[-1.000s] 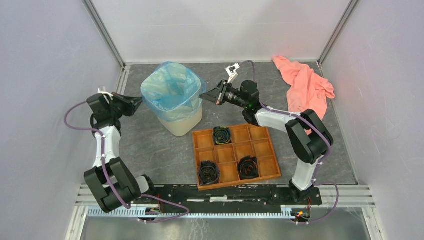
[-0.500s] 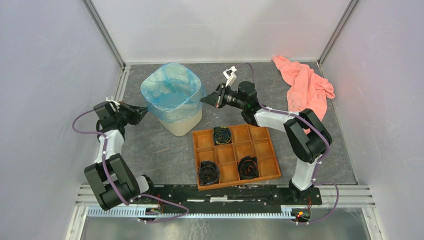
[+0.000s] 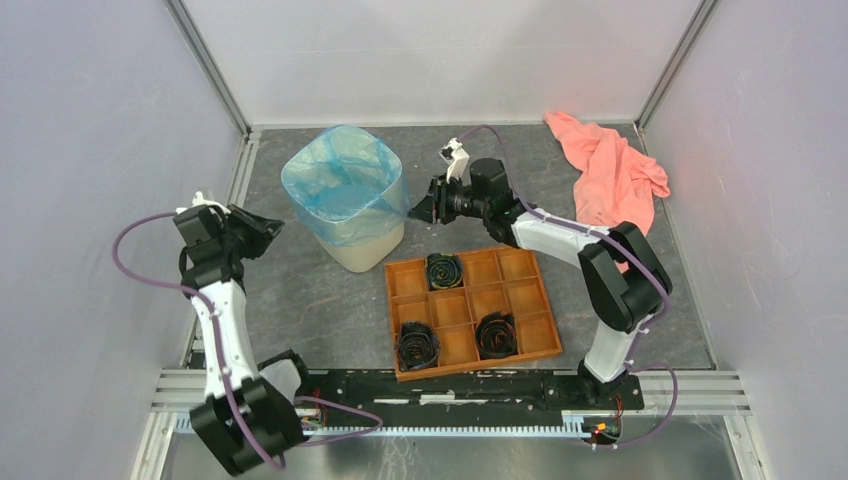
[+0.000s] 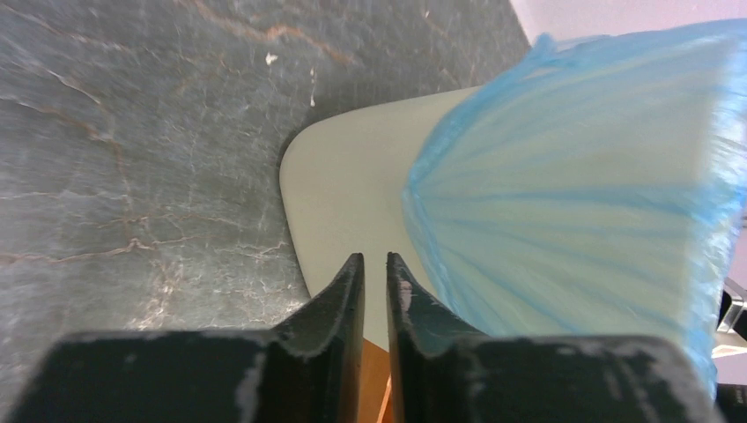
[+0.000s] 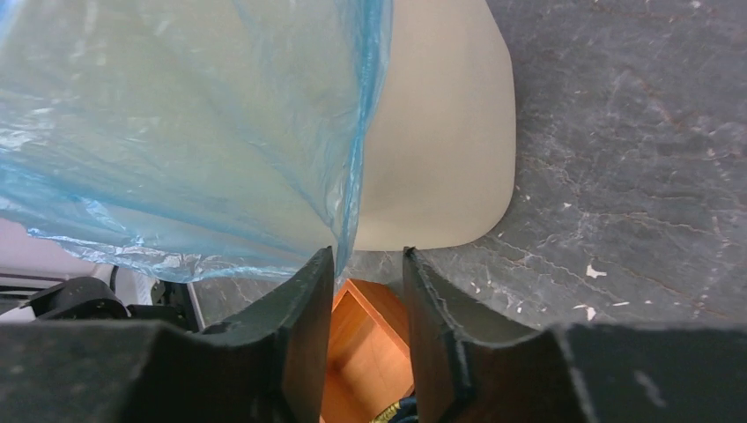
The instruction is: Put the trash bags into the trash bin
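Observation:
The cream-beige trash bin [image 3: 365,252] stands at the back left of the table. The light-blue trash bag [image 3: 340,185] lines it and is folded down over its rim on all sides. My left gripper [image 3: 275,224] is slightly open and empty, a little to the left of the bin and apart from it. In the left wrist view [image 4: 372,257] it faces the bin wall [image 4: 352,176] and the bag skirt [image 4: 573,176]. My right gripper [image 3: 410,213] is open at the bin's right side. The bag's hanging edge [image 5: 352,176] ends by its left fingertip [image 5: 321,264], beside the bin [image 5: 440,132].
An orange compartment tray [image 3: 453,343] lies in front of the bin to the right, holding three black coiled rolls [image 3: 444,270] [image 3: 417,345] [image 3: 495,335]. A salmon-pink cloth [image 3: 612,175] lies at the back right. Walls enclose the table on three sides.
My left gripper has moved toward the front, away from the bin. My right gripper has moved down from the bin's rim along its right side. The bag stays over the rim.

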